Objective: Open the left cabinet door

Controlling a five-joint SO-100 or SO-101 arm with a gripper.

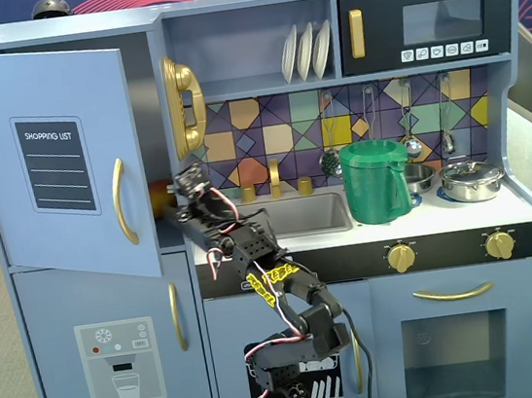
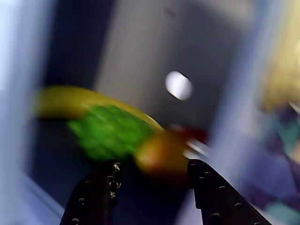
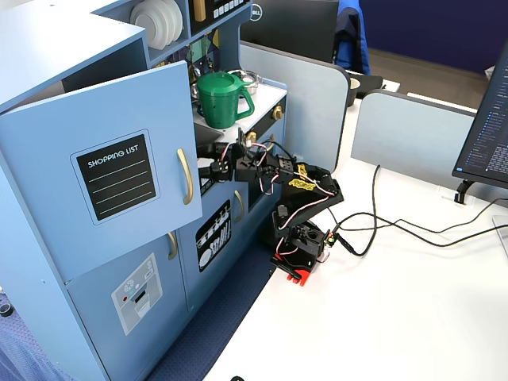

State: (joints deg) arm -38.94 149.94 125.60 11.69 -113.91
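Note:
The left cabinet door (image 1: 50, 159), light blue with a black "SHOPPING LIST" panel and a curved gold handle (image 1: 122, 201), stands partly open, swung out from the cabinet; it also shows in the other fixed view (image 3: 111, 175). My gripper (image 1: 187, 192) is raised just right of the door's free edge, at the cabinet opening, also seen from the side (image 3: 208, 163). In the blurred wrist view the two black fingers (image 2: 101, 187) stand apart with nothing between them, facing into the cabinet at toy food: a yellow banana (image 2: 61, 101), a green piece (image 2: 110, 131) and an orange-red piece (image 2: 164, 154).
A gold toy phone (image 1: 185, 102) hangs right of the opening. A sink (image 1: 303, 216), green pitcher (image 1: 377, 181) and metal pot (image 1: 471, 180) are on the counter. The dispenser door (image 1: 119, 361) is below. The arm base (image 3: 302, 254) and cables (image 3: 381, 226) lie on the white table.

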